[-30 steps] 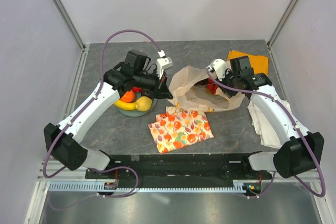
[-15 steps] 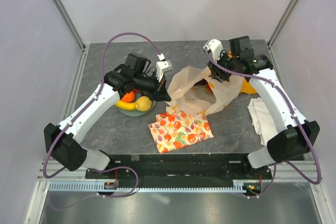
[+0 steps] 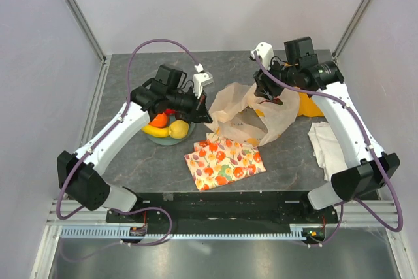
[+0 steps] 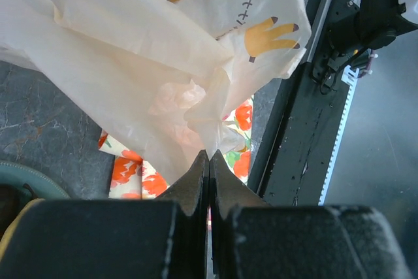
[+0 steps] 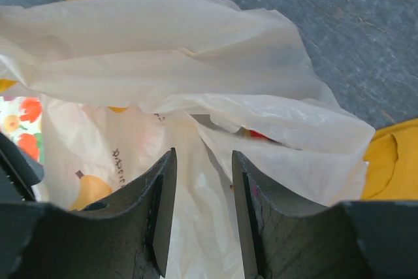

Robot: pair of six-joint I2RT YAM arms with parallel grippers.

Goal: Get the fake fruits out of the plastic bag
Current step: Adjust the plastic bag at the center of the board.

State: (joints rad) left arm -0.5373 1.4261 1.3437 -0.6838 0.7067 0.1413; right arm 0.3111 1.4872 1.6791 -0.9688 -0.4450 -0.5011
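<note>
From above, the dark grey stone-look table [image 3: 130, 161] sits inside pale walls with aluminium corner posts. The plastic bag [image 3: 251, 114] lies mid-table, its right side drawn up to a peak. The left pincer [image 3: 204, 113] is at its left edge and the right pincer [image 3: 266, 93] is at its raised top. Left of the bag, a bowl [image 3: 157, 140] holds a banana [image 3: 155, 132] and a lemon [image 3: 178, 129]. A fruit-print cloth [image 3: 225, 160] lies in front, a white cloth [image 3: 330, 148] to the right, and a yellow cloth [image 3: 310, 105] behind.

The left wrist view shows the left pincer [image 4: 209, 161] clenched on a twist of the bag [image 4: 130, 63], above the print cloth [image 4: 243, 117] and grey table [image 4: 39, 112].

In the right wrist view the right pincer [image 5: 202, 187] has its fingers [image 5: 160, 200] apart with the bag [image 5: 196, 50] film beyond their tips. They are not gripping it. A bit of red shows through the film.
</note>
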